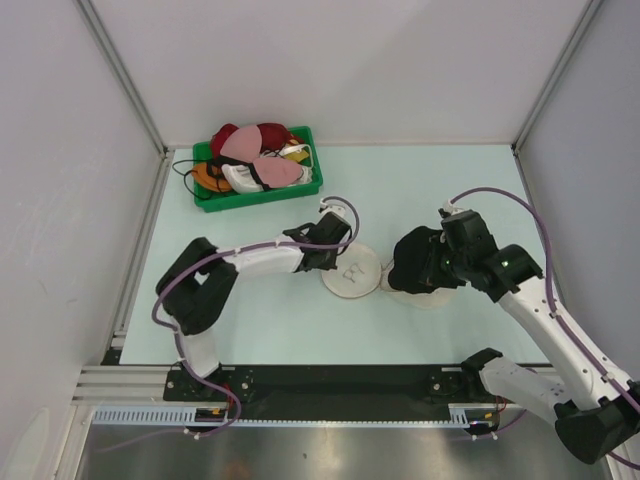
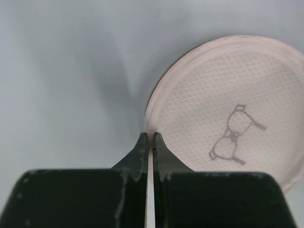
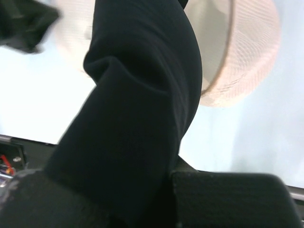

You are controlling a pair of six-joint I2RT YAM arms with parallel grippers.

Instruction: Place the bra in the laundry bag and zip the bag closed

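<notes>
The laundry bag lies opened out on the table. Its flat disc lid [image 1: 351,271], printed with a small bra outline, rests beside the mesh body [image 1: 428,297]. My left gripper [image 2: 148,137] is shut, its tips right at the lid's [image 2: 228,99] near rim; I cannot tell if they pinch the edge. The black bra [image 1: 418,262] hangs bunched over the bag body, and my right gripper [image 1: 450,258] is shut on it. In the right wrist view the bra [image 3: 142,95] fills the middle, with the cream mesh body [image 3: 247,57] behind it.
A green plastic bin [image 1: 205,200] at the back left holds several coloured bras [image 1: 255,160]. Grey walls close in the table on the left, back and right. The black rail with both arm bases runs along the near edge.
</notes>
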